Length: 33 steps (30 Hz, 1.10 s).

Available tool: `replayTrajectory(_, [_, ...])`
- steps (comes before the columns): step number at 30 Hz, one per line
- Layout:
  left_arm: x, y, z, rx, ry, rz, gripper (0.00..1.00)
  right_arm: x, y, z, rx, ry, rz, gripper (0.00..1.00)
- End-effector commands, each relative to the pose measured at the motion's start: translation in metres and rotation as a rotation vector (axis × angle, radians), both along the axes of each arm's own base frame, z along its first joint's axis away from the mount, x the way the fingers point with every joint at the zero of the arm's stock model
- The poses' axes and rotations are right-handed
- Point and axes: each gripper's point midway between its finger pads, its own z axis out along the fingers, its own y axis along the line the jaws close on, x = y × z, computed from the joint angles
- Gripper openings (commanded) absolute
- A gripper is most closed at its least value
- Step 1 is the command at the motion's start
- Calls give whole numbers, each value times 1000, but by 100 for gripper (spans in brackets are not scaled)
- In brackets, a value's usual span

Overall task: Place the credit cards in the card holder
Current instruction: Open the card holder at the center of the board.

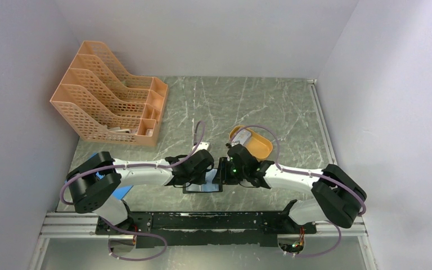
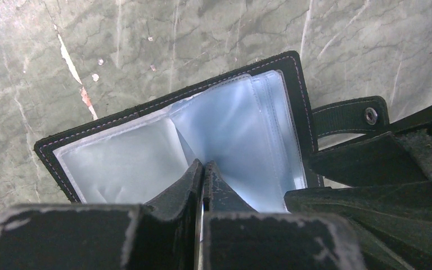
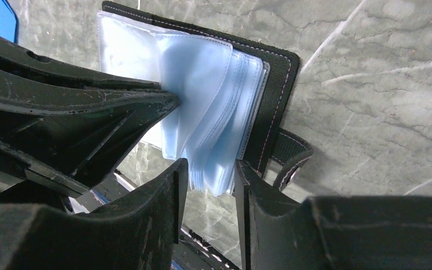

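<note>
The black card holder [image 2: 292, 90] lies open on the marble table between my two grippers, its clear pockets [image 2: 230, 124] fanned up and its snap tab [image 2: 351, 115] sticking out to the side. My left gripper [image 2: 203, 166] is shut on one clear pocket leaf near the spine. My right gripper [image 3: 211, 167] is open, its fingers on either side of the free edge of the pocket stack [image 3: 219, 129], the right finger against the black cover [image 3: 273, 101]. In the top view both grippers meet over the holder [image 1: 205, 187]. A pale credit card [image 1: 243, 136] lies in the orange tray.
The orange oval tray [image 1: 261, 147] sits just behind my right gripper. An orange mesh file rack [image 1: 109, 101] stands at the back left. A blue sheet [image 1: 97, 157] lies under my left arm. Grey walls close in the table on three sides.
</note>
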Motion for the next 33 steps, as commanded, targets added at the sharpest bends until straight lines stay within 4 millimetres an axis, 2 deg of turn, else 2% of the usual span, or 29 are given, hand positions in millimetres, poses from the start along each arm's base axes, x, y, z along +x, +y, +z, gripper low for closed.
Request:
replayTrajectory(1, [-8, 20, -15, 77, 28, 10, 5, -8, 1, -7, -11, 21, 37, 40])
replayTrajectory(12, [-10, 18, -15, 54, 33, 9, 5, -8, 18, -6, 38, 34, 55, 39])
replayTrajectory(17, [-11, 12, -7, 13, 32, 1, 5, -9, 25, -6, 70, 51, 54, 39])
replayTrajectory(19, [-11, 10, -2, 1, 27, -1, 12, -7, 25, -5, 70, 44, 43, 38])
replayTrajectory(24, [-8, 8, 15, -20, 6, 2, 37, -4, 24, -4, 68, 30, 25, 31])
replayTrajectory(29, [-6, 7, 35, -54, -17, 11, 46, -4, 28, -3, 85, 38, 29, 28])
replayTrajectory(33, [-5, 4, 51, -96, -40, -2, 50, -2, 32, 2, 95, 30, 34, 32])
